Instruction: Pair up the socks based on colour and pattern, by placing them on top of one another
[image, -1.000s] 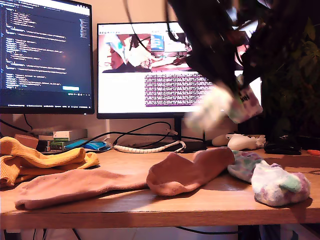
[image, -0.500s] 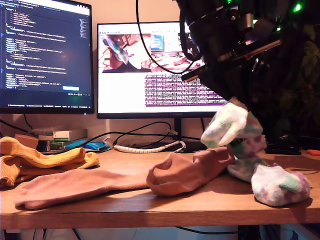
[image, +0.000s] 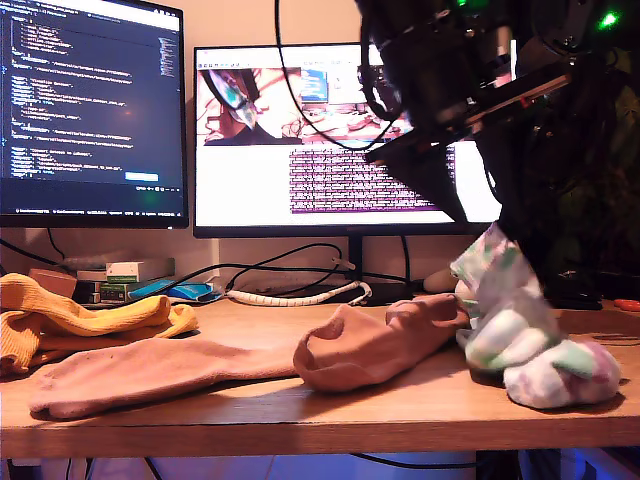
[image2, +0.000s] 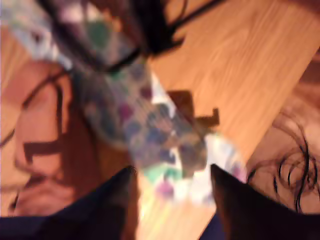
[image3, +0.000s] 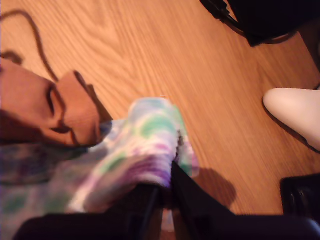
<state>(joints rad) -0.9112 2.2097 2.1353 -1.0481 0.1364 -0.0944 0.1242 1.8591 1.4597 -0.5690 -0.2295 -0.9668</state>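
A fluffy white sock with green and pink blotches (image: 497, 290) hangs from my second gripper (image: 488, 238) and drapes onto a matching fluffy sock (image: 565, 372) lying at the exterior view's right. In the second wrist view, my second gripper (image3: 167, 192) is shut on that sock (image3: 145, 150). My first gripper (image2: 172, 205) hovers open over the blotched sock (image2: 150, 130), in a blurred picture. One salmon-pink sock (image: 385, 340) lies beside the fluffy pair, and a long one (image: 150, 372) lies further to the exterior view's left. Mustard-yellow socks (image: 80, 318) are heaped at the exterior view's far left.
Two monitors (image: 300, 140) stand behind the wooden desk (image: 300, 415), with cables (image: 290, 295) and small boxes (image: 125, 272) at their feet. A white mouse (image3: 295, 115) and a dark object (image3: 270, 20) lie close to the held sock. A plant fills the exterior view's right.
The held fluffy sock has come down from mid-air and towards the exterior view's right, and now drapes onto the other fluffy sock. The pink and yellow socks have not moved.
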